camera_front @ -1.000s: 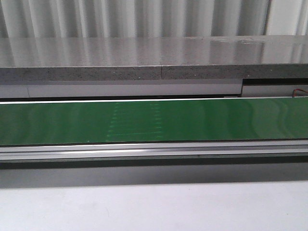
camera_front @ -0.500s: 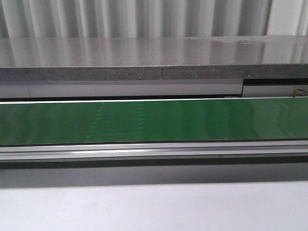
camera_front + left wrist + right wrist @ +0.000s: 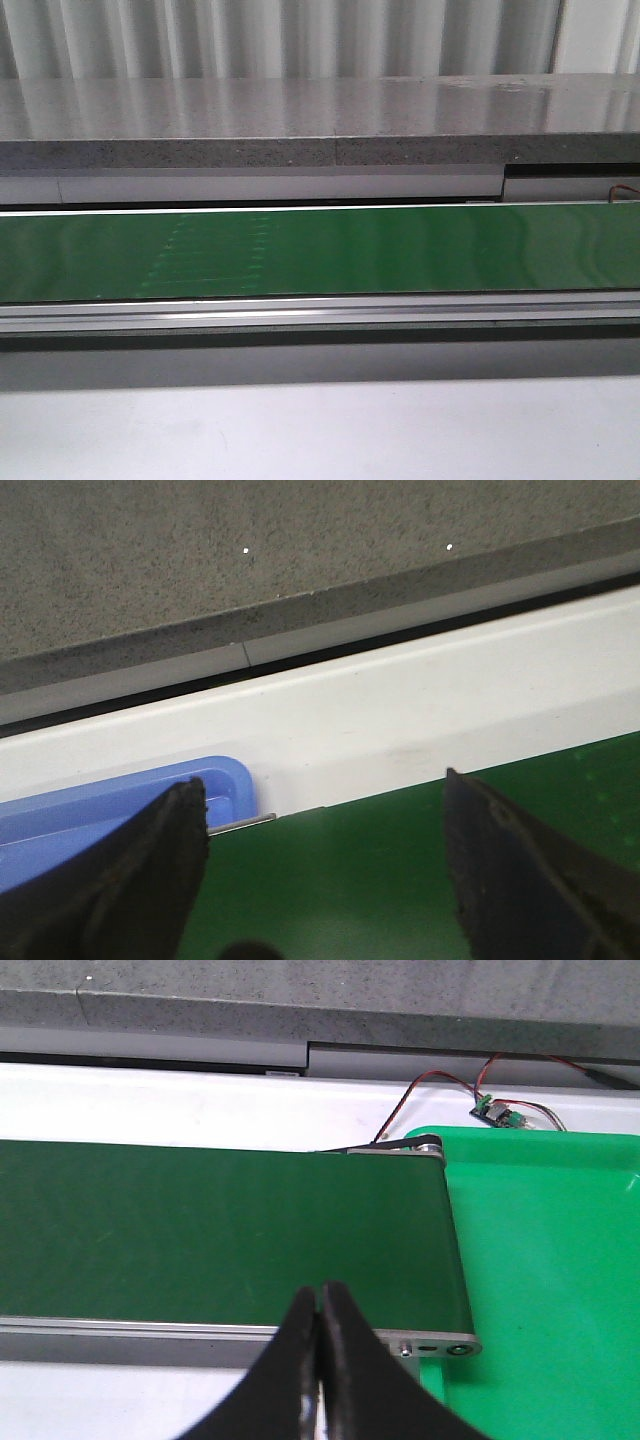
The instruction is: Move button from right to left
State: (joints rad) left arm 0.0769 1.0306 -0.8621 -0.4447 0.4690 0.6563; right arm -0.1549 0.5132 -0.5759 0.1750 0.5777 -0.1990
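green belt (image 3: 400, 250) bare edge to edge; left gripper (image 3: 325, 870) spread, right gripper (image 3: 320, 1360) pressed together.

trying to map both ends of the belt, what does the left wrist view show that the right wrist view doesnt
Only the left wrist view shows a blue tray at the belt's end, between spread fingers. Only the right wrist view shows a green tray, red and black wires to a small circuit board, and closed fingers. Both show the green belt and grey ledge; neither shows the button.
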